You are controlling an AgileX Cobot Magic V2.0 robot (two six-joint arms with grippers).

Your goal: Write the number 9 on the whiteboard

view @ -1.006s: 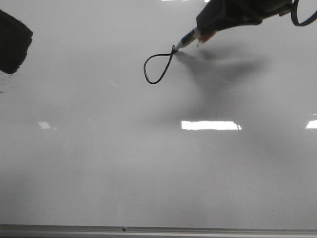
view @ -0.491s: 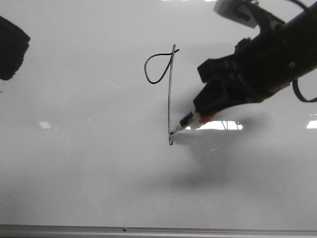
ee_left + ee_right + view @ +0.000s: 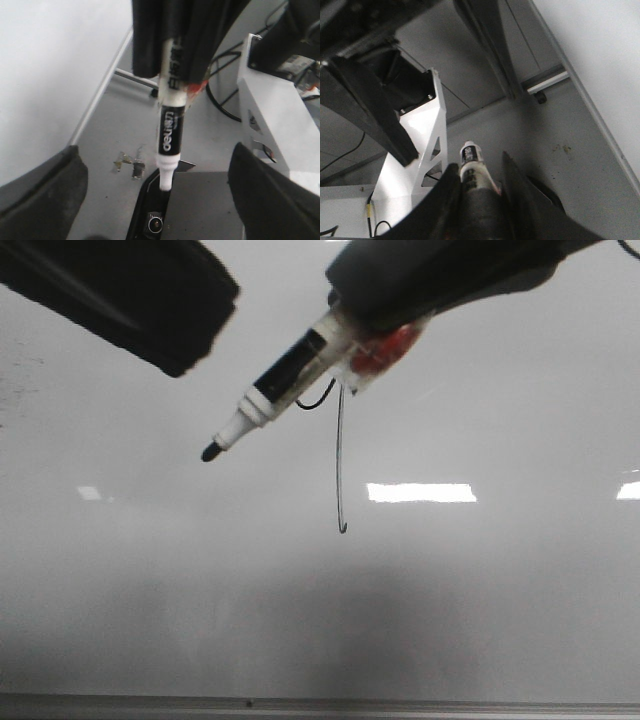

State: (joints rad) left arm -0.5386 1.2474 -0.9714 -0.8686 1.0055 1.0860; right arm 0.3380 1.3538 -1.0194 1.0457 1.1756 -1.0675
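The whiteboard (image 3: 480,580) fills the front view, with a grey metal edge strip (image 3: 320,707) along the bottom. The number 9 (image 3: 340,460) shows as a long black stem with a small hooked end; its loop is mostly hidden behind the marker. My right gripper (image 3: 375,325) is shut on a black-and-white marker (image 3: 285,370), held off the board with its tip pointing lower left. The right wrist view shows the same hold (image 3: 476,167). My left gripper (image 3: 130,290) is at top left, and the left wrist view shows it open (image 3: 160,200), with the marker (image 3: 169,135) between its fingers and untouched.
Ceiling lights reflect on the board (image 3: 420,492). The left wrist view shows a white metal bracket (image 3: 270,115), black cables, small scraps (image 3: 130,162) on a grey surface and a camera lens (image 3: 154,223) below the marker tip.
The stem of the 9 was drawn downward, then my right gripper lifted the marker off the board and up toward the camera. My left gripper moved in from the left edge.
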